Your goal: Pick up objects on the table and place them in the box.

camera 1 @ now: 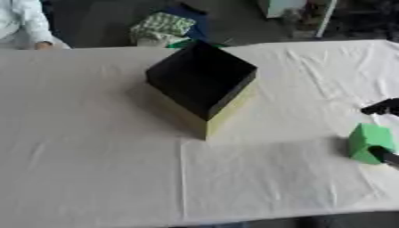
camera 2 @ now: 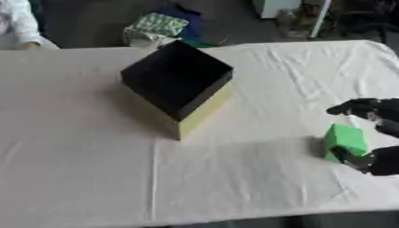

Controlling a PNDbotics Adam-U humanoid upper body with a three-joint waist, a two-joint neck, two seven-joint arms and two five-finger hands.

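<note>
White wrinkled cloth covers the table [camera 2: 93,169], and we see a square open box [camera 2: 177,80] standing on it near the middle, turned corner-on toward us, black inside with pale yellow outer walls. We see nothing inside the box; its interior reads as plain dark.

At the right edge sits a small bright green block [camera 2: 344,140], resting on the cloth well apart from the box. We see the robot's black right hand [camera 2: 372,111] coming in from the right side: one part reaches over just above and beyond the block, another dark part hovers in front of the block's lower right corner. So the hand is spread open above the block, not yet around it. Neither part touches it. The block appears to sit flat on the table, not raised.

We do not see the left hand in either view.

Beyond the far table edge there is a green-and-white patterned bundle [camera 2: 156,26] on the dark floor, and a white-sleeved arm [camera 2: 17,24] at the top left corner, not touching anything of the task.
</note>
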